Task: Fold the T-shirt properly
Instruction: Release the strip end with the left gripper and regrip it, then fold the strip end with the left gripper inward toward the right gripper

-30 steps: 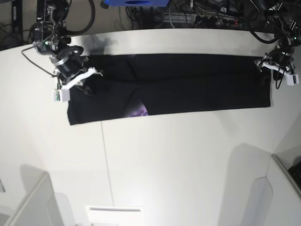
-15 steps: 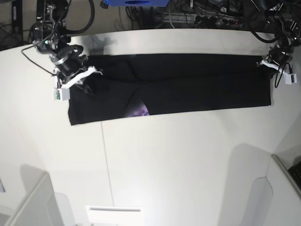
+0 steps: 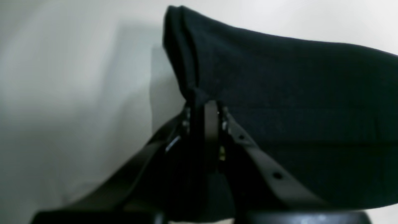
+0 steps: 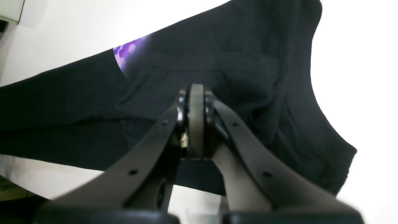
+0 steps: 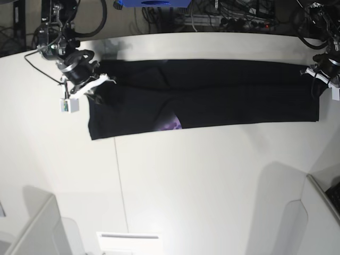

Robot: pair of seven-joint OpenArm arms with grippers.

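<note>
The black T-shirt lies on the white table as a long folded strip running left to right, with a bit of purple print showing at its front edge. At its right end my left gripper is shut on the cloth; the left wrist view shows the jaws pinching the middle of the T-shirt's end edge. At the strip's left end my right gripper is shut, and in the right wrist view its tips meet in puckered T-shirt cloth near the print.
A thin seam runs down the table. White box-like parts stand at the front left and front right. Cables and a blue object lie behind the table's far edge. A small white box is fixed to the right gripper.
The left gripper has shut on the strip's right end and drawn it to the right. The whole T-shirt has slid right, while the right gripper has stayed almost in place.
</note>
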